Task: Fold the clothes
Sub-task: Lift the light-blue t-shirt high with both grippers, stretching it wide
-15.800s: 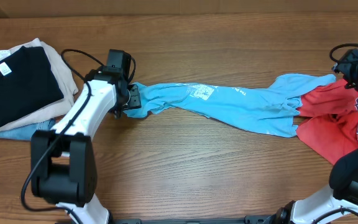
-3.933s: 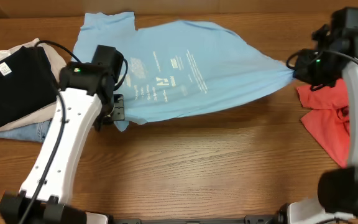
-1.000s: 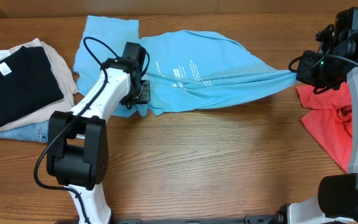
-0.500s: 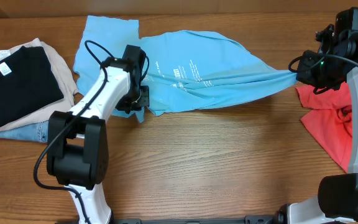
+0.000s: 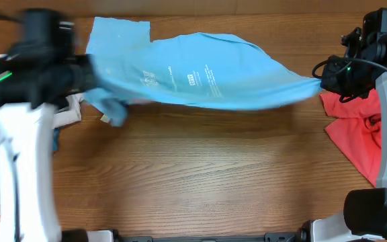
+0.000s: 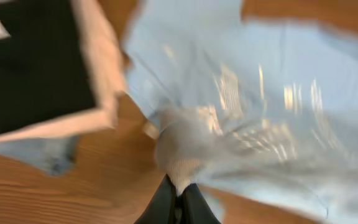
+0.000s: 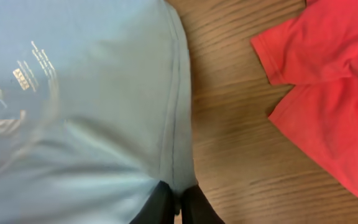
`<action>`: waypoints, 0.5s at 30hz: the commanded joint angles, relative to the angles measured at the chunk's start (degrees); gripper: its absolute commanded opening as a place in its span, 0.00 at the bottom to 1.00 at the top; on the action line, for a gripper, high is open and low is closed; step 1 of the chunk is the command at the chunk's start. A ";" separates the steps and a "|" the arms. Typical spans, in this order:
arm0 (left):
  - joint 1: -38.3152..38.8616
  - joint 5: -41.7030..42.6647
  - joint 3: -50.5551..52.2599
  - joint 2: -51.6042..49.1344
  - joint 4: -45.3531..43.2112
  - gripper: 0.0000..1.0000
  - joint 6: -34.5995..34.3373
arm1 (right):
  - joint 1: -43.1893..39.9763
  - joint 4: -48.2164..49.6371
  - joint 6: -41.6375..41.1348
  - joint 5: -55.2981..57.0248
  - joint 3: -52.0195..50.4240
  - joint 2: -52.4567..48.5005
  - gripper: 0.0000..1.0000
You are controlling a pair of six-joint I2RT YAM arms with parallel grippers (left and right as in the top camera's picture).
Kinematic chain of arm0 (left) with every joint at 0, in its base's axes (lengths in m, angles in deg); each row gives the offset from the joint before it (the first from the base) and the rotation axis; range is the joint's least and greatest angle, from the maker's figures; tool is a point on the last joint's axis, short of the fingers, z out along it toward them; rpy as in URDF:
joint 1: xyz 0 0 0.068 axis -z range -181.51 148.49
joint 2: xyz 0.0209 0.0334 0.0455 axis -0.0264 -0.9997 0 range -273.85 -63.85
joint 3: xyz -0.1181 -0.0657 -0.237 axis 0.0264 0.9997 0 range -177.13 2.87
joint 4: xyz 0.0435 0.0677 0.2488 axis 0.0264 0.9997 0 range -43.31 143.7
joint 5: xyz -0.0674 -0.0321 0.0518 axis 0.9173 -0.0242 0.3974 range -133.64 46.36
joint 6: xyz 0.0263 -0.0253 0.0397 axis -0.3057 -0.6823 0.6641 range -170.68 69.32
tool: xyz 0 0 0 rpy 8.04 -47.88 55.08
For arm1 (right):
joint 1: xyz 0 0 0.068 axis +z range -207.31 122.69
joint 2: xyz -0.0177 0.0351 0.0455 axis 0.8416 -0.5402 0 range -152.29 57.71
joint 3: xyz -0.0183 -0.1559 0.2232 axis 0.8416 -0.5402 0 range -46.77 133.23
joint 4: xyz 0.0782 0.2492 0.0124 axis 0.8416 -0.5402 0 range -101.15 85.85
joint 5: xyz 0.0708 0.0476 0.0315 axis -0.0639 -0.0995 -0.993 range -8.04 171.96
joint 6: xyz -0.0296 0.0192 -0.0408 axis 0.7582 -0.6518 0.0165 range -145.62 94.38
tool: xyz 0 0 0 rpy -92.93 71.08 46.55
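Observation:
A light blue T-shirt (image 5: 207, 77) hangs stretched between both grippers across the far half of the table, its white print facing up. My left gripper (image 5: 94, 79) is motion-blurred at the shirt's left end. In the left wrist view it (image 6: 178, 194) is shut on a bunched fold of the blue fabric (image 6: 185, 146). My right gripper (image 5: 321, 82) holds the shirt's right end, and in the right wrist view it (image 7: 178, 204) is shut on the hem beside a seam (image 7: 174, 124). A crumpled red shirt (image 5: 358, 131) lies at the right edge.
A folded stack sits at the far left, black garment (image 6: 33, 68) on a beige one (image 6: 98, 74), with denim (image 6: 48, 155) beneath. My blurred left arm (image 5: 19, 134) hides most of that stack from overhead. The red shirt (image 7: 328, 87) lies just right of my right gripper.
My left gripper has shut on the blue shirt and swung quickly left, lifting and pulling the shirt out flatter. The right gripper has moved left and risen slightly.

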 commanded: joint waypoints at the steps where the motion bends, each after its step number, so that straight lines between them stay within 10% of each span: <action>1: -6.95 6.01 -4.02 4.07 0.17 0.04 3.39 | -0.15 -1.88 -1.01 0.59 7.34 2.43 0.07; 15: -15.65 20.00 -14.38 12.74 0.20 0.04 6.25 | -0.15 -11.19 -1.01 0.59 26.14 12.04 0.07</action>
